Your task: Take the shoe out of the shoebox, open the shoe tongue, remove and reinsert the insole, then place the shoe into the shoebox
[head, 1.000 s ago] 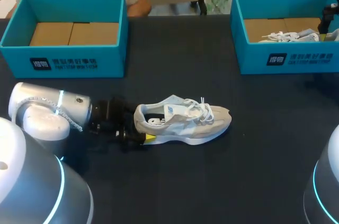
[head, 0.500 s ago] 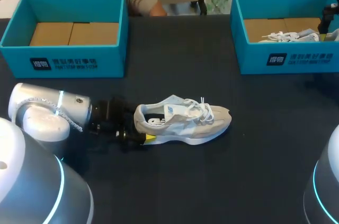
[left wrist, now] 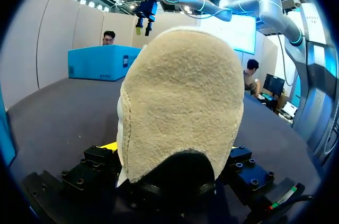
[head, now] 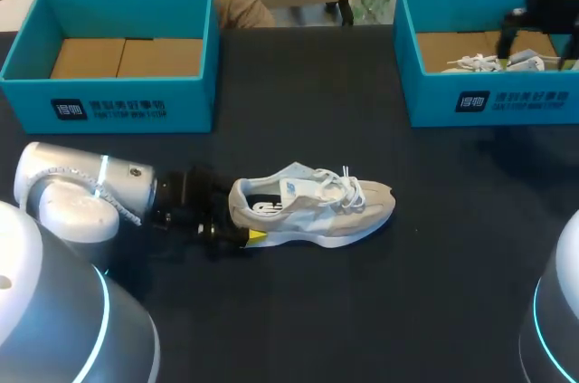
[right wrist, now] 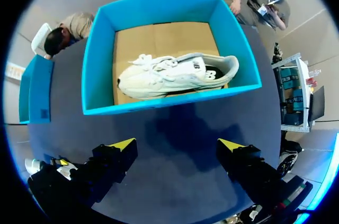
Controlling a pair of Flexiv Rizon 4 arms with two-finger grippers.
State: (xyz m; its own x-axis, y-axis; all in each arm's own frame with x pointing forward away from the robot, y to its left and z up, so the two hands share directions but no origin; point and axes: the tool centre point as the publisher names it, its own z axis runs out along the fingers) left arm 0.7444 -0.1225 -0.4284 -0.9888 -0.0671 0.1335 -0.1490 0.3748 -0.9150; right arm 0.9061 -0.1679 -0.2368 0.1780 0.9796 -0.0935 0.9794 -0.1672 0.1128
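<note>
Shoe (head: 312,206): lying on its sole near the middle of the counter (head: 407,311), a little toward the left edge, with its heel pointing to the left edge and its toe to the right edge.
Left jaws: clamping the shoe's heel from both sides. One yellow tip is showing against the near side of the heel, and in the left wrist view the tan suede heel is filling the space between the fingers.
Left arm (head: 81,188): lying low over the counter, coming in from the left edge.
Right jaws: standing wide apart, gripping nothing, and hanging above the right shoebox (right wrist: 98,65).
Right shoebox: sitting at the far right corner, with a second shoe (right wrist: 175,75), white, lying on its cardboard floor.
Left shoebox (head: 109,102): sitting at the far left corner, its cardboard floor showing.
</note>
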